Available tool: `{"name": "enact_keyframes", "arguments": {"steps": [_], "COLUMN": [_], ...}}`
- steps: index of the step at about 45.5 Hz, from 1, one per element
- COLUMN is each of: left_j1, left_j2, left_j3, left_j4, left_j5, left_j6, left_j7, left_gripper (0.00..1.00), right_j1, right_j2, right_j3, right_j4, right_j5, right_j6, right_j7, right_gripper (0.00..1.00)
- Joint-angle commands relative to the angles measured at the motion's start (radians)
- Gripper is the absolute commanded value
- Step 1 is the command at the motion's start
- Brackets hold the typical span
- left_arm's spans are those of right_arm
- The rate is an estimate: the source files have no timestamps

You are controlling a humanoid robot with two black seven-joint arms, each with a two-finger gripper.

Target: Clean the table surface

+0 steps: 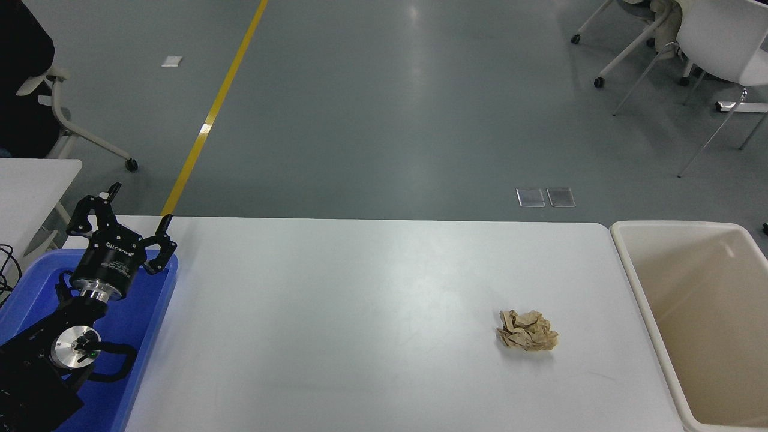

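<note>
Left black gripper (123, 216) sits with fingers apart over my blue plastic tray (150, 318); right one is out of sight. On the big white table surface (360, 312) lies a crumpled brown paper ball (527, 330), near the beige bin (660, 336). Looks light and squashy; I'd pinch its middle.

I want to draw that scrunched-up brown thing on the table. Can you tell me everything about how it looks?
The crumpled paper ball is light brown, like a paper bag or napkin squashed into a lumpy wad, full of folds and creases with small dark shadows between them. It is a bit wider than tall. It lies loose on the white table surface, toward the right side, not far from the beige bin but apart from it. Only the table touches it; no gripper is near.
</note>
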Motion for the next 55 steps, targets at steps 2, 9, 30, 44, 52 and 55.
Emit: {"name": "enact_keyframes", "arguments": {"steps": [2,9,30,44,52,55], "left_j1": [0.000,0.000,0.000,0.000,0.000,0.000], "left_j2": [0.000,0.000,0.000,0.000,0.000,0.000], "left_j3": [0.000,0.000,0.000,0.000,0.000,0.000], "left_j4": [0.001,0.000,0.000,0.000,0.001,0.000], "left_j5": [0.000,0.000,0.000,0.000,0.000,0.000], "left_j6": [0.000,0.000,0.000,0.000,0.000,0.000], "left_j7": [0.000,0.000,0.000,0.000,0.000,0.000], "left_gripper": [1.00,1.00,1.00,1.00,1.00,1.00], "right_j1": [0.067,0.067,-0.042,-0.143,-0.175,-0.187], "right_j2": [-0.003,-0.003,0.028,0.091,0.125,0.140], "right_j3": [0.116,0.143,0.286,0.288,0.317,0.350], "right_j4": [0.106,0.163,0.442,0.444,0.445,0.444], "right_j5": [0.000,0.000,-0.018,-0.018,-0.018,-0.018], "right_j6": [0.001,0.001,0.012,0.016,0.016,0.016], "right_j7": [0.035,0.083,0.098,0.138,0.158,0.163], "right_gripper": [0.98,0.98,0.98,0.98,0.98,0.98]}}
